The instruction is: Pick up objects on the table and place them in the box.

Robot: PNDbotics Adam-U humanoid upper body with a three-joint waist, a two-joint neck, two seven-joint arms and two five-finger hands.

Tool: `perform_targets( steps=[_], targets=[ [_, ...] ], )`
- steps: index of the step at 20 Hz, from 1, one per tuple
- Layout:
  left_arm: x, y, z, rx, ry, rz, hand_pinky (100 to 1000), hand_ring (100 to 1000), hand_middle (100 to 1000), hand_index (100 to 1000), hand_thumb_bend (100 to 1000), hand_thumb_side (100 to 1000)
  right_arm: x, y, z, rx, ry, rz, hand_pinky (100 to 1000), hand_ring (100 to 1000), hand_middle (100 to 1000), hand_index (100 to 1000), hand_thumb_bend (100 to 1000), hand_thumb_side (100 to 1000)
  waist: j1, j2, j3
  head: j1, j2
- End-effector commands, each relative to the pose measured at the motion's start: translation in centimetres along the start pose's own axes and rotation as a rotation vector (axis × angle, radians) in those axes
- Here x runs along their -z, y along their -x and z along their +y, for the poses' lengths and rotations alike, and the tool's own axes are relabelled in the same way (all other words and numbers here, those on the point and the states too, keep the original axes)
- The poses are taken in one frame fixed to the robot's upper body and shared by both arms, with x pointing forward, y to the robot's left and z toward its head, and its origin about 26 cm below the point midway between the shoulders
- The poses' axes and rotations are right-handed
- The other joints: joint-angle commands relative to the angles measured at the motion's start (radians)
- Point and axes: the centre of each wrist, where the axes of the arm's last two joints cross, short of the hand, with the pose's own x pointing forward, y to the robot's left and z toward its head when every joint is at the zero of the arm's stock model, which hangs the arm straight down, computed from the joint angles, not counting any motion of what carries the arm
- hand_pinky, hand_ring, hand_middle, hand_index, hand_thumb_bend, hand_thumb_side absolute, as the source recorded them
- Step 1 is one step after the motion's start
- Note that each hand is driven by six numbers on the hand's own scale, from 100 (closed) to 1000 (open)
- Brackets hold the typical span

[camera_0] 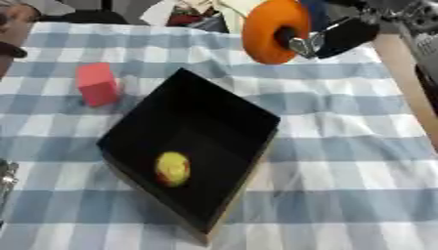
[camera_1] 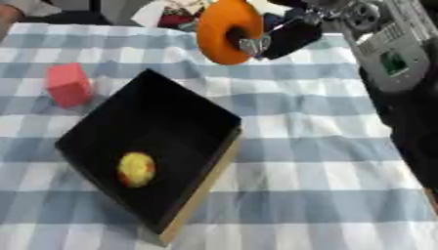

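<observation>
— What were the fingers doing on the right hand?

— They were closed around the orange ball, one dark fingertip pressed against its near side and the finger's silver joint behind that tip. So the hand was clamped on it, with the ball held between the fingers, up in the air.

— And where was the box from there?

— The black box sat below the fingers and to their left, well apart from the orange ball, set cornerwise on the blue-checked tablecloth. A yellow ball with a reddish patch lay on the box floor, towards its near corner.

— Anything else left on the cloth?

— A pink block, far to the left of the fingers, just beside the box's far-left wall but not touching it.

— The left hand?

— Only a silver sliver showed at the left edge in the left eye view; I could not tell how its fingers stood.
</observation>
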Motion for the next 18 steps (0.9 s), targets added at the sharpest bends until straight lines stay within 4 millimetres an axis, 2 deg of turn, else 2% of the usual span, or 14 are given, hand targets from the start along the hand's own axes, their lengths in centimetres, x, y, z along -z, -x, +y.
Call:
perform_targets(
  steps=[1, 9, 18],
  targets=[
    [0.7, -0.3, 0.6, 0.021, 0.015, -0.033, 513, 739, 680, 781, 160, 874, 0.0, -0.2, -0.7, 0.012, -0.024, -0.040, 771, 749, 530, 701, 100, 467, 0.002, -0.028, -0.001, -0.005, 0.000],
    [0.7, -0.3, 0.6, 0.019, 0.023, -0.030, 513, 739, 680, 781, 160, 873, 2.2, -1.4, 1.1, 0.127, -0.125, -0.160, 775, 752, 530, 705, 100, 472, -0.007, -0.036, -0.005, -0.017, 0.008],
    [0.7, -0.3, 0.6, 0.014, 0.033, -0.027, 514, 739, 681, 780, 162, 873, 4.1, -3.8, 2.1, 0.236, -0.153, -0.327, 782, 756, 539, 711, 100, 467, -0.015, -0.049, -0.004, -0.025, 0.017]
  ],
)
